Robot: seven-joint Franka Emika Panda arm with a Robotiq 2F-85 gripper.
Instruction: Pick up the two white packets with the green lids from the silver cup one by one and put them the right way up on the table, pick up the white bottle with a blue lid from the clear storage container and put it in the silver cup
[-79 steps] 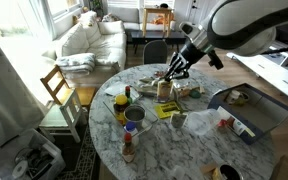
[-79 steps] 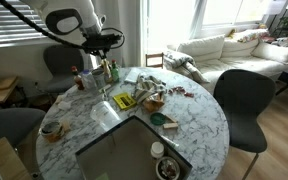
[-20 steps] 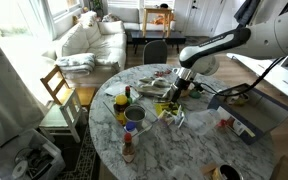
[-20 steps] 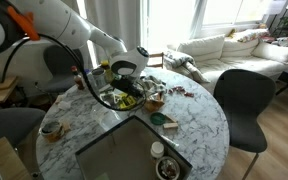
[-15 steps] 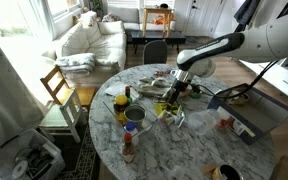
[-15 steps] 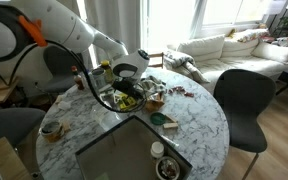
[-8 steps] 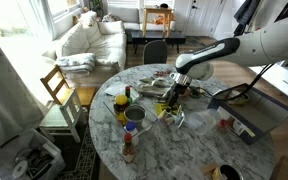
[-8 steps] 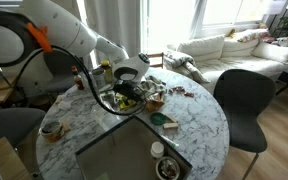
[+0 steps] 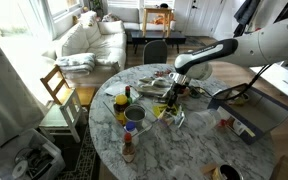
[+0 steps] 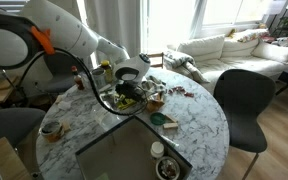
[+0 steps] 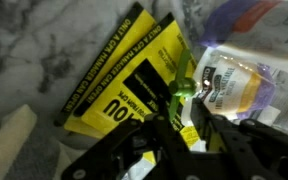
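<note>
While the arm reaches low over the middle of the round marble counter [image 9: 199, 145], the gripper [image 9: 173, 100] hangs just above the clutter there — the wrist view shows its dark fingers [image 11: 169, 150] near a green lid [image 11: 187, 88] on a white packet [image 11: 234, 85], beside a yellow leaflet [image 11: 124, 75]. It does not grip anything yet. The silver cup [image 9: 179, 120] stands just beside it.

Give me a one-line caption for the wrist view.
Gripper descending over a green-lidded white packet beside a yellow packet.
</note>
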